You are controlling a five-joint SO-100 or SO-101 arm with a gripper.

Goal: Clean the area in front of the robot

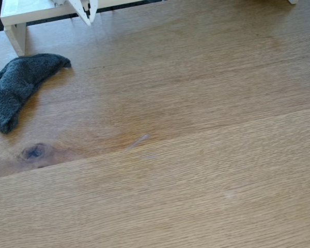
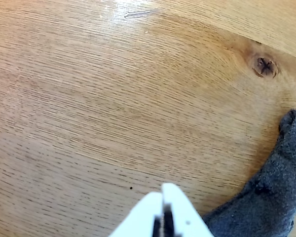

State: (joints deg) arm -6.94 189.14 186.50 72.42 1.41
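Observation:
The area is a broad light-brown oak surface (image 1: 196, 155) with a dark oval knot (image 1: 33, 152) and a small pale streak (image 1: 139, 140); the wrist view shows the same wood (image 2: 113, 108), knot (image 2: 264, 65) and streak (image 2: 140, 13). A dark grey fuzzy cloth (image 1: 20, 85) lies curved at the left in the fixed view and at the lower right in the wrist view (image 2: 271, 197). My white gripper (image 1: 88, 19) points down at the top edge, above and right of the cloth. From the wrist it (image 2: 163, 190) is shut, empty, hovering over bare wood just left of the cloth.
A white flat frame (image 1: 31, 9) with a square leg (image 1: 15, 39) stands at the top left, just behind the cloth.

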